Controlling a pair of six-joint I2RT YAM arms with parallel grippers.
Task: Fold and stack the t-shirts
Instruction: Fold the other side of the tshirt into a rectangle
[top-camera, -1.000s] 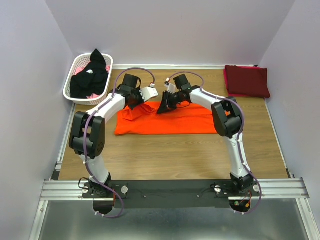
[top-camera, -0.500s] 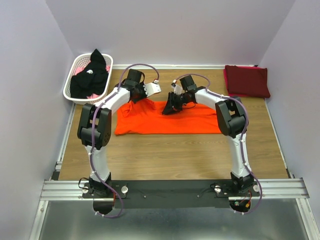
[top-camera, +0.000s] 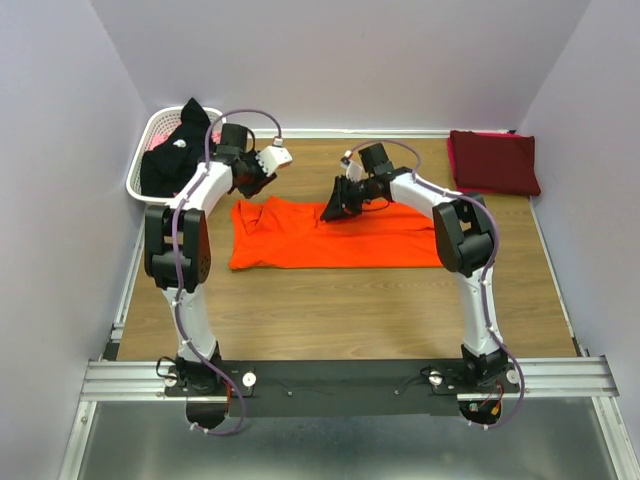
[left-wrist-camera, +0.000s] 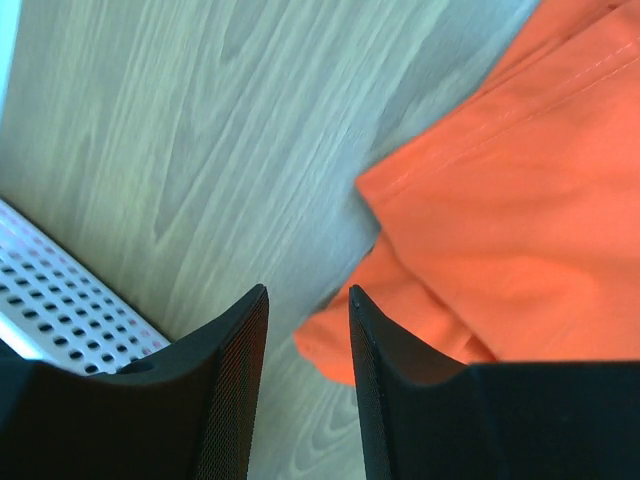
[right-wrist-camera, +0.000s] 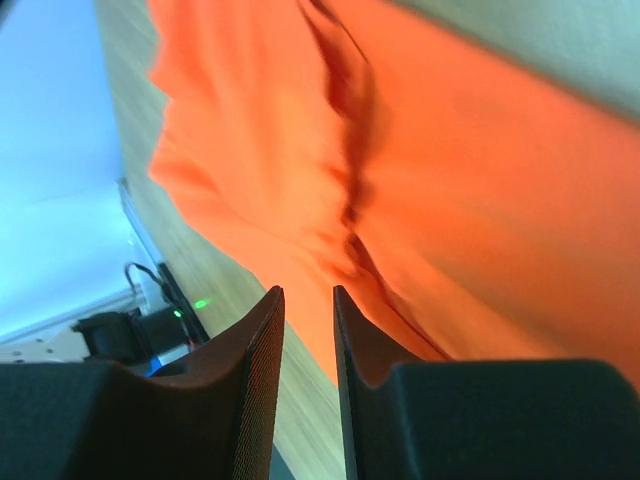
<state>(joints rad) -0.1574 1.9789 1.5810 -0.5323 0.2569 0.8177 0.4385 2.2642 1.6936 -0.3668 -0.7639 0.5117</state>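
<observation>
The orange t-shirt lies spread and rumpled across the middle of the table, part folded into a long band. My left gripper hovers just past its far left corner, towards the basket. In the left wrist view this gripper is open over bare wood, with the orange cloth to its right and nothing between the fingers. My right gripper sits at the shirt's far edge; its jaws stand slightly apart and empty above the orange cloth. A maroon t-shirt lies folded at the far right. A black t-shirt fills the basket.
The white slotted basket stands at the far left corner, its rim close beside my left fingers. Lilac walls close the table on three sides. Bare wood shows in front of the orange shirt.
My left gripper has let go of the orange shirt's far left part, opened, and swung back-left towards the basket. The right gripper has stayed at the shirt's far edge, slightly parted.
</observation>
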